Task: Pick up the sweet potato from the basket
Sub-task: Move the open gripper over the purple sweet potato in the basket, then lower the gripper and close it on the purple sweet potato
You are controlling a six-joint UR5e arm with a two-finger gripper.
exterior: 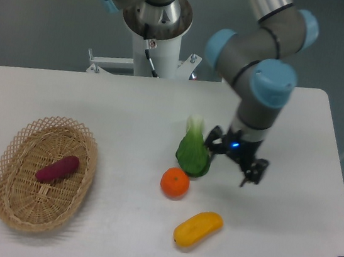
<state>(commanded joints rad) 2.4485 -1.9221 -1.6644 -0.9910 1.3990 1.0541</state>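
The sweet potato (57,168), small and reddish-purple, lies at a slant inside the tan wicker basket (7,201) at the table's left. My gripper (231,161) hangs open over the middle right of the table, its fingers spread and empty. It is far to the right of the basket, just right of the green vegetable.
A green leafy vegetable (193,151) stands mid-table, with an orange (175,183) just below it and a yellow-orange oblong fruit (198,229) nearer the front edge. The robot's white base (156,44) stands at the table's back edge.
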